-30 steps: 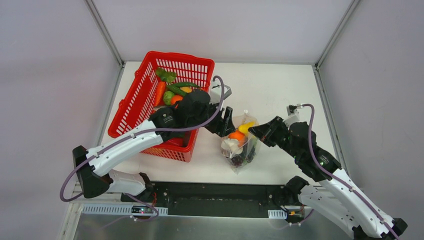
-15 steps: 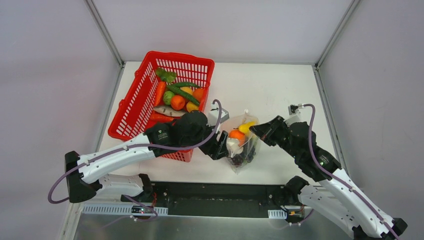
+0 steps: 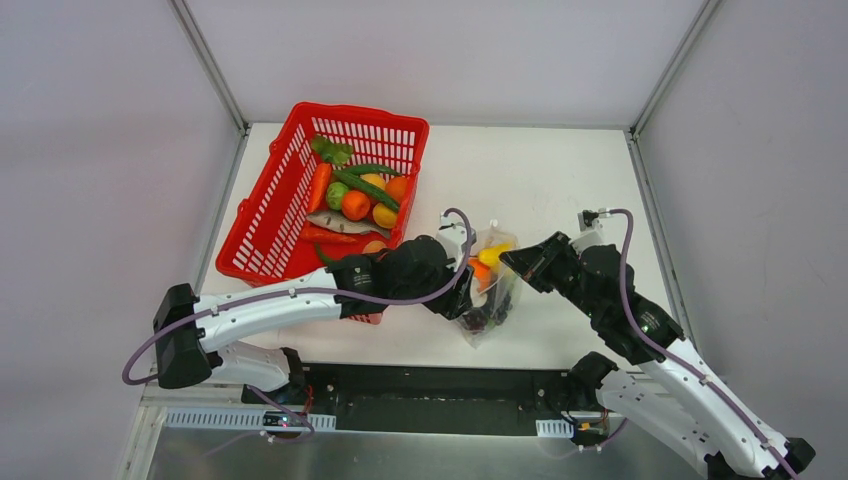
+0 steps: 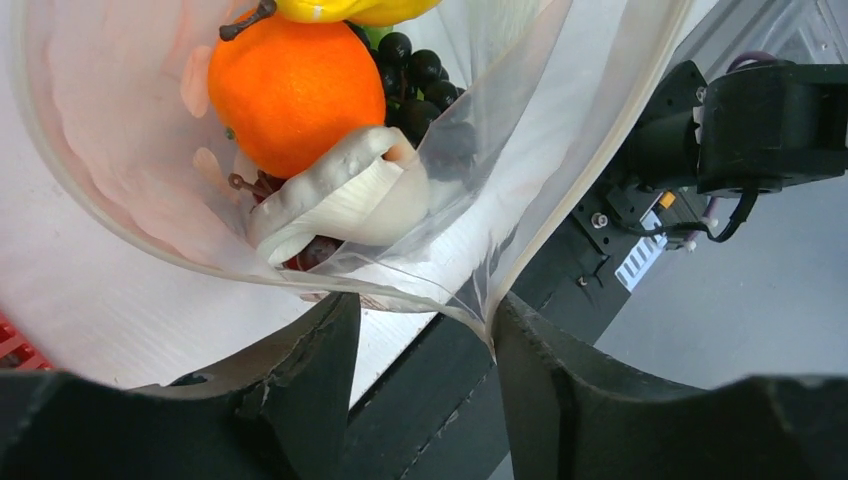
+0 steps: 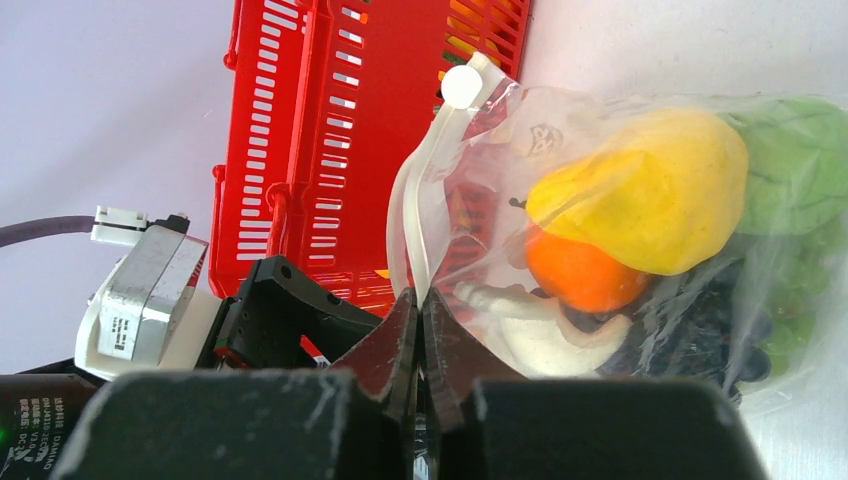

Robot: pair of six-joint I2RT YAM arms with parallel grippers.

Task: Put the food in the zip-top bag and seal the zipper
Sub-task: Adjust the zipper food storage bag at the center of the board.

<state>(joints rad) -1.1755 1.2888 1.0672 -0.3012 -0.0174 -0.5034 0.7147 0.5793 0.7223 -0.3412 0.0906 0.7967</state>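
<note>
The clear zip-top bag (image 3: 492,300) stands on the white table between the arms. It holds an orange ball (image 4: 295,90), white garlic (image 4: 340,200), dark grapes (image 4: 420,75), a yellow pear (image 5: 640,190) and a green piece (image 5: 800,150). My right gripper (image 5: 420,300) is shut on the bag's mouth edge, on the pale zipper strip (image 5: 418,190), and holds it up; it also shows in the top view (image 3: 512,262). My left gripper (image 4: 425,330) is open at the bag's left side (image 3: 466,292). The bag's edge hangs between its fingertips and touches one finger (image 4: 560,380).
A red mesh basket (image 3: 365,112) stands at the back left with several more toy vegetables (image 3: 355,195) in it. It fills the left of the right wrist view (image 5: 330,130). The table's black front rail (image 4: 590,230) lies just beyond the bag.
My left arm has moved down and a little toward the front at the bag's left side, its open jaws now at the bag's edge. The right gripper and the bag have stayed put.
</note>
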